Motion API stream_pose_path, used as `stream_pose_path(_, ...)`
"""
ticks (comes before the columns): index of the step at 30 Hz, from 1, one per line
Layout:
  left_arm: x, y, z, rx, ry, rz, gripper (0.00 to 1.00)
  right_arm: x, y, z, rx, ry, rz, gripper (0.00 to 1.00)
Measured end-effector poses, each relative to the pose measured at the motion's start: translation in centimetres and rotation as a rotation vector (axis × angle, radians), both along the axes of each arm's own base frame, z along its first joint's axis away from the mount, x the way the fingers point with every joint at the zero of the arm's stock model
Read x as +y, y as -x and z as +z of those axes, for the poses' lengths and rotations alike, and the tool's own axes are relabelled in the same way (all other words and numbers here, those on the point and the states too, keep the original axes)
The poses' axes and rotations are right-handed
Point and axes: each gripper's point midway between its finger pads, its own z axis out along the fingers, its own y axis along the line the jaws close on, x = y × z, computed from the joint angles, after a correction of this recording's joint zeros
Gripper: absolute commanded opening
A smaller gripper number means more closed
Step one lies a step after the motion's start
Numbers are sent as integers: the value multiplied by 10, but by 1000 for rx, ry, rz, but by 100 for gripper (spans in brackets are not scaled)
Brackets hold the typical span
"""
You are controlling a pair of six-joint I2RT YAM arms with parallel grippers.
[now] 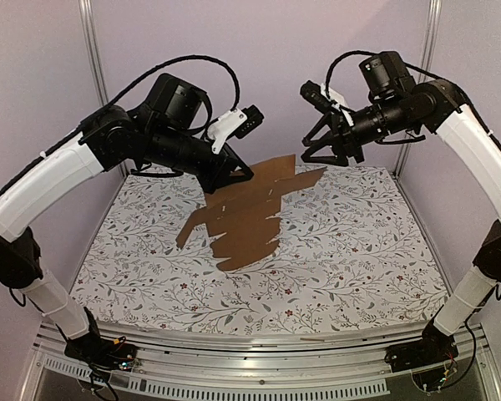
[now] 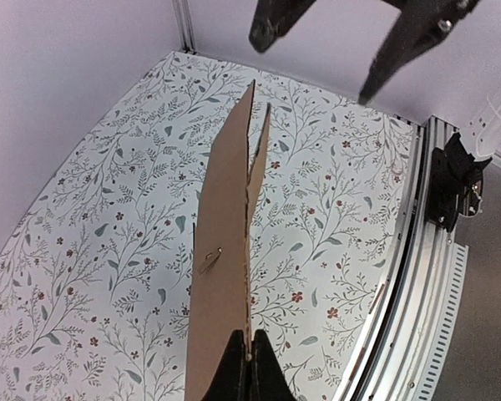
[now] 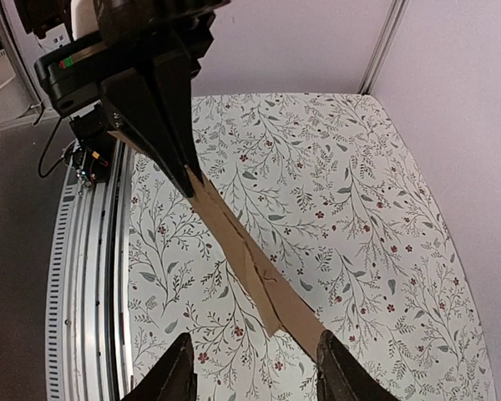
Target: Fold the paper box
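Paper box [image 1: 246, 221]: brown card blank, die-cut, with creased panels and notched flaps.

- Position: lifted at a slant over the middle of the floral worktop [image 1: 359, 267]. Its nearest corner is low; whether that corner touches the worktop cannot be told. Its far end rises toward the back wall. Both wrist views show the sheet almost edge-on.
- Progress: judged to be at the very start. The sheet reads as one flat piece. One flap splays slightly off the main plane, no walls stand, and no tabs are tucked. All creasing, raising of sides and closing remains.
- Left gripper [image 1: 234, 174]: pressed together, pinching the blank's far left edge. It is the only grip on the sheet.
- Right gripper [image 1: 326, 157]: farthest back, fingers [image 3: 179, 376] about half open and holding nothing. It is raised at the blank's far right tip. In its own wrist view the card runs up between the fingers, near one of them; contact cannot be told.
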Motion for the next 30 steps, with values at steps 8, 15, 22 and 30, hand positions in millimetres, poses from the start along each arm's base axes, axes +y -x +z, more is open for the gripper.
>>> stream_pose_path(8, 23, 43, 21, -18, 146, -105, 0, -43, 6, 35, -18, -100, -83, 47)
stream_pose_path(15, 18, 47, 33, -33, 200, -136, 0, -29, -20, 8, -14, -39, -146, 46)
stream_pose_path(22, 14, 45, 34, -21, 223, -125, 0, -2, 1, 6, -53, -18, -70, 44)
stream_pose_path(30, 7, 38, 34, -3, 250, -101, 0, 12, 16, 1, -56, -9, -21, 44)
